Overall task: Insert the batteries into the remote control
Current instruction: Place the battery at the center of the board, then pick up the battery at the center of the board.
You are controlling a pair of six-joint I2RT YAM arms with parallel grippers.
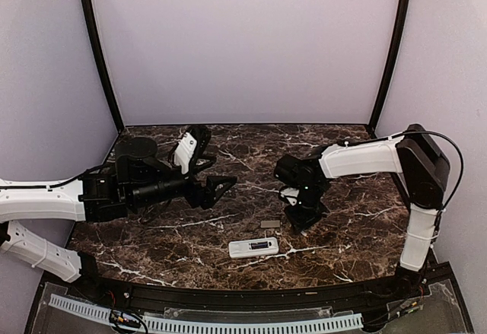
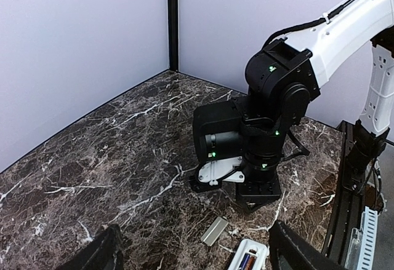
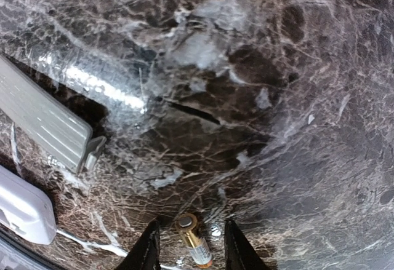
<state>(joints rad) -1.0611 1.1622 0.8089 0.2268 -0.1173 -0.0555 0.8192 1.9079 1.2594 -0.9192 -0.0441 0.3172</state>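
The white remote control [image 1: 242,249] lies back-up near the table's front edge, its compartment open with one battery [image 2: 247,261] in it. A second battery [image 3: 196,242], gold and slim, lies on the marble between my right gripper's [image 3: 189,224] fingers, with a gap on each side. That gripper [image 1: 301,222] points straight down, just right of the remote and open. My left gripper [image 1: 219,191] hovers open and empty above the table's left-centre, facing right. In the left wrist view its fingers [image 2: 101,254] frame the remote [image 2: 258,248] and the right arm.
A small flat grey cover piece [image 1: 269,224] lies just behind the remote, also seen in the wrist views [image 2: 214,230] [image 3: 43,119]. Pale walls with black posts [image 1: 95,45] enclose the dark marble table [image 1: 358,227]. A black rail runs along the front edge [image 1: 251,296].
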